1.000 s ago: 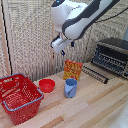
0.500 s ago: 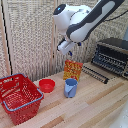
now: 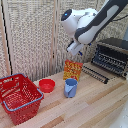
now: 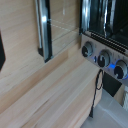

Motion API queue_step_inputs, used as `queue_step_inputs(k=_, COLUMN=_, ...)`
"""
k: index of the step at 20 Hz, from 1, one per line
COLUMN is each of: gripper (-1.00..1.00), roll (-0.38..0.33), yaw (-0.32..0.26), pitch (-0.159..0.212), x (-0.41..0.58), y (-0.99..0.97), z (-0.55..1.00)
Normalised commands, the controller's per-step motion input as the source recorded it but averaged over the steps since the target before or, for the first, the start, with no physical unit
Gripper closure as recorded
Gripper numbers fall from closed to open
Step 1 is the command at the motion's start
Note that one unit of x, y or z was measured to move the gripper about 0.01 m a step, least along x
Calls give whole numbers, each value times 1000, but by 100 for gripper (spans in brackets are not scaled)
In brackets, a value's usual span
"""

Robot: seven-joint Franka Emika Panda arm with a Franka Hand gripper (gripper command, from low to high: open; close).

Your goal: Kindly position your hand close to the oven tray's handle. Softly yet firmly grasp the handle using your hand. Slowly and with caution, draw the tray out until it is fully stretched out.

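1. Above the orange box (image 3: 72, 70), the hand (image 3: 73, 49) hangs in the air, well apart from the oven (image 3: 111, 56); its fingers are spread.
2. Inside the oven sits the oven tray (image 3: 109, 61).
3. Below the oven's front, the open door (image 3: 95, 73) lies flat, its dark bar (image 4: 44, 30) showing in the wrist view.
4. Near the orange box stand a blue cup (image 3: 70, 88) and a red bowl (image 3: 47, 85).

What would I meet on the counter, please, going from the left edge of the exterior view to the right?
Red basket → red bowl → blue cup → oven door's handle → oven.
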Motion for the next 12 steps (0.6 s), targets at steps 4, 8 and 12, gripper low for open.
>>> queue_step_inputs(k=4, gripper=-100, roll=-205, yaw=52, pitch=-1, x=0, y=-580, z=-137)
queue_step_inputs(k=8, gripper=-100, roll=-182, yaw=71, pitch=0, x=16, y=-574, z=-169)
queue_step_inputs(k=12, gripper=-100, roll=-171, yaw=75, pitch=0, x=47, y=-569, z=-231)
